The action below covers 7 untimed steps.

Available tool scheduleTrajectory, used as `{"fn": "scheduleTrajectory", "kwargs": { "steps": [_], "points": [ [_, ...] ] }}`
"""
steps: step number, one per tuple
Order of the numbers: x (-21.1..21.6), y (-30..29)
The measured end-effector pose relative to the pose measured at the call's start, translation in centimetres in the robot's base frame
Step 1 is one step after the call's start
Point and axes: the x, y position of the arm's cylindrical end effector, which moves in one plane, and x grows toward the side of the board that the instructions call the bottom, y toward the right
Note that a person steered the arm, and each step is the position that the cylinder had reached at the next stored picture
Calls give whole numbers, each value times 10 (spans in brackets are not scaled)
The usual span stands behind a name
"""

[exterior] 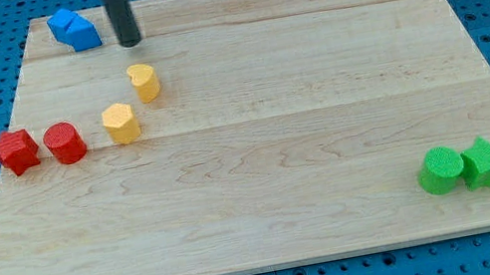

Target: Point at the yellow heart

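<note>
The yellow heart (144, 80) lies on the wooden board (265, 134) at the upper left. My tip (130, 42) is still moving over the board just above the heart, a short gap away, not touching it. A yellow hexagon (121, 123) lies just below and to the left of the heart. A blue block (73, 29) sits at the board's top left corner, to the left of my tip.
A red star (15, 151) and a red cylinder (65, 143) sit side by side at the left edge. A green cylinder (441, 170) and a green star (484, 163) sit together at the bottom right. Blue pegboard surrounds the board.
</note>
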Motion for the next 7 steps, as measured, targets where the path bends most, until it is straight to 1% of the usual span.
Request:
{"fn": "scheduleTrajectory", "kwargs": {
  "steps": [1, 2, 3, 4, 5, 7],
  "points": [
    [-14, -36],
    [-31, -39],
    [-26, -37],
    [-6, -20],
    [25, -13],
    [26, -13]
  ]
}}
